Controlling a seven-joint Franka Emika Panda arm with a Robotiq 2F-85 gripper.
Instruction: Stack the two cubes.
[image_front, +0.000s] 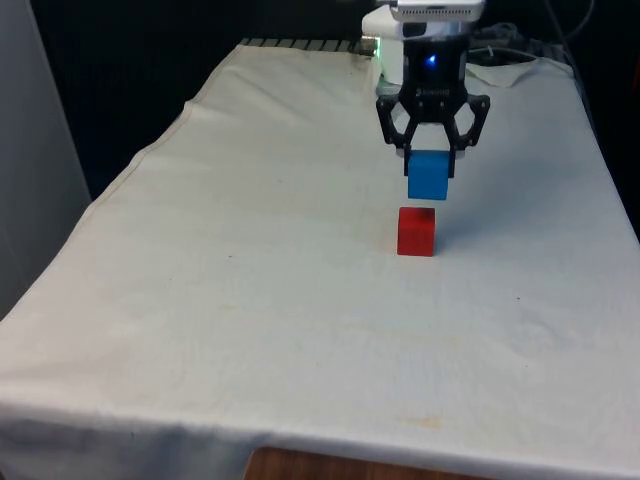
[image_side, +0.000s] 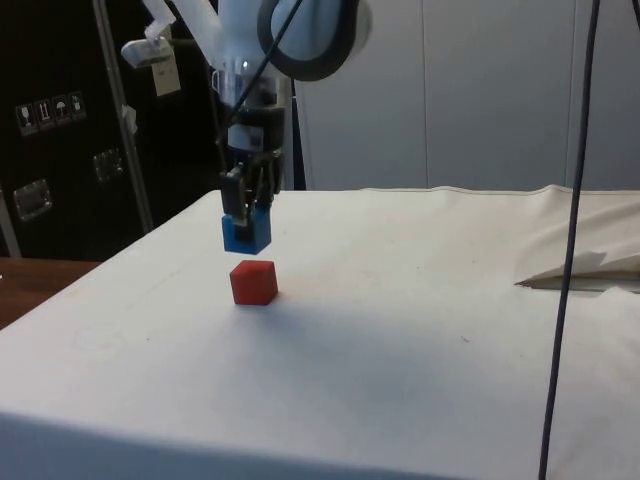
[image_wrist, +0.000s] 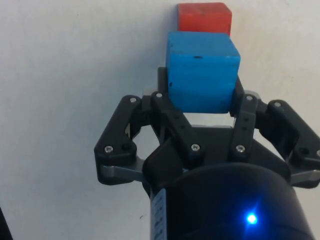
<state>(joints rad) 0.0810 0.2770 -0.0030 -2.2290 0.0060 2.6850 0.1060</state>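
hand (image_front: 431, 152) w/ blue cube (image_front: 429, 175) just above red cube (image_front: 416, 231).

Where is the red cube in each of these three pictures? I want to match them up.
Front view: the red cube sits on the white cloth, right of centre, just below the blue cube held in the claw.
Side view: the red cube lies left of centre, under the blue cube.
Wrist view: the red cube peeks out beyond the blue cube.
Shared landmark: the blue cube.
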